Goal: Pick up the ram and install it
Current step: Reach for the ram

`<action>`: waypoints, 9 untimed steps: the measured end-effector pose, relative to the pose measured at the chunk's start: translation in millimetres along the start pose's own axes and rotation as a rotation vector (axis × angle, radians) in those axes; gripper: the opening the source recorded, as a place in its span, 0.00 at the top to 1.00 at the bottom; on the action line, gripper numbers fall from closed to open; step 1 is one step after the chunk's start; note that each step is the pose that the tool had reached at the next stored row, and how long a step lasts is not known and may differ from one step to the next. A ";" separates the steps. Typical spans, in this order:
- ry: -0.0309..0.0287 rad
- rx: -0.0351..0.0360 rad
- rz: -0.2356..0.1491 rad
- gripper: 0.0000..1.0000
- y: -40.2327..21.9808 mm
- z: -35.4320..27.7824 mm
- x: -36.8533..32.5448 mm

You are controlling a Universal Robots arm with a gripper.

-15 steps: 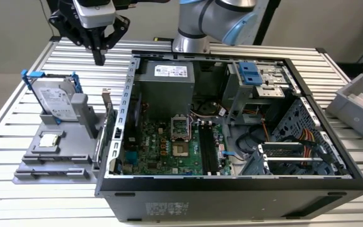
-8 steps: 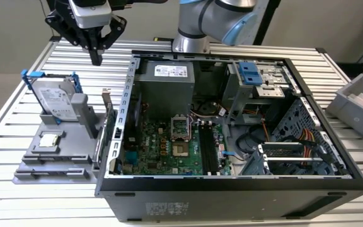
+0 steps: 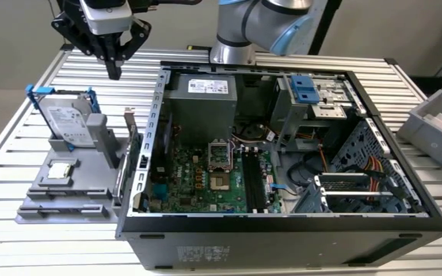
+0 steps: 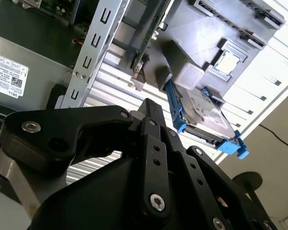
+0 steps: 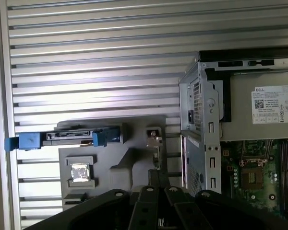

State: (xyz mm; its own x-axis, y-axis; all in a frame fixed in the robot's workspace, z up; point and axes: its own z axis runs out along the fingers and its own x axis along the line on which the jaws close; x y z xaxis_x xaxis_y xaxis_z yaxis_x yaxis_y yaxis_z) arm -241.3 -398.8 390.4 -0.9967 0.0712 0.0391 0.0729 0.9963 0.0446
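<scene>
The fingers (image 3: 114, 66) are seen closed together on nothing, held above the bench (image 3: 6, 144), well apart from the ram (image 3: 131, 158) stood in the grey fixture (image 3: 60, 195).

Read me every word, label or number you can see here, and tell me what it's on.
White label on the power supply: logo, barcodes, fine print, too small to read.
Label on the hard drive: too small to read.
Sticker on the computer case: too small to read.
</scene>
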 end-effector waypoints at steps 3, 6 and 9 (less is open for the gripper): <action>0.0024 0.0001 0.000 1.00 -0.1 0.2 0.9; 0.0048 0.0003 0.000 1.00 -0.2 0.3 1.7; 0.0072 0.0005 0.000 1.00 -0.2 0.5 2.6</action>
State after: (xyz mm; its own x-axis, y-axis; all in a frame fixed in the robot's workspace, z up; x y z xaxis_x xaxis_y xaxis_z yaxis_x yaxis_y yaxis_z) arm -244.0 -398.8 390.0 -0.9964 0.0712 0.0463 0.0732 0.9963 0.0441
